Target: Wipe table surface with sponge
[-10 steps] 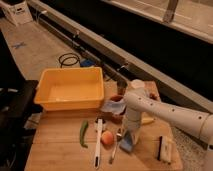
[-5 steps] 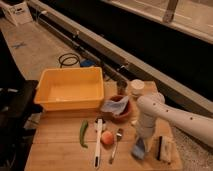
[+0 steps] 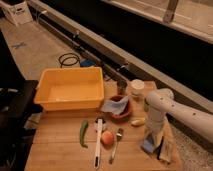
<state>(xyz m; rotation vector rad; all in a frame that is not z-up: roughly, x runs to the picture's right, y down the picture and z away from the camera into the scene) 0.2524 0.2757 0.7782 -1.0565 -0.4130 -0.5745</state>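
Note:
A small blue sponge [image 3: 148, 146] lies on the wooden table [image 3: 55, 152] near its right front corner. My gripper [image 3: 152, 139] points down at a tilt at the end of the white arm [image 3: 159, 107] and is pressed onto the sponge, seemingly shut on it. The sponge's top is hidden under the gripper.
A tan and brown object [image 3: 166, 144] lies just right of the sponge at the table edge. A red bowl with a blue cloth [image 3: 120, 108], a yellow bin [image 3: 70, 92], a white cup [image 3: 136, 87], a green pepper [image 3: 83, 134], a peach [image 3: 106, 137], a fork [image 3: 116, 145] and a white utensil [image 3: 98, 144] stand to the left.
The gripper and the sponge under it have slid to the right across the table, from beside the fork toward the right edge.

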